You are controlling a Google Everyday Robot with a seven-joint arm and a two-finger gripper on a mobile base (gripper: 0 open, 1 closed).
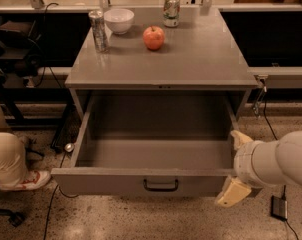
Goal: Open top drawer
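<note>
The top drawer (pixel 106 181) is a grey metal drawer with a small black centre handle (pixel 160 185). It stands pulled far out of the grey cabinet (pixel 161 64), and its deep box is empty. My gripper (pixel 236 165) is at the drawer's right front corner, on a white arm coming in from the right. Its two cream fingers are spread apart. One fingertip (pixel 239 138) is by the drawer's right side wall and the other (pixel 232 193) is in front of the right end of the front panel. It holds nothing.
On the cabinet top stand a silver can (pixel 98 30), a white bowl (pixel 119 20), a red apple (pixel 153 37) and a green can (pixel 171 10). A person's leg and shoe (pixel 21 179) are at the left. Cables and a small black box (pixel 279 207) lie on the floor.
</note>
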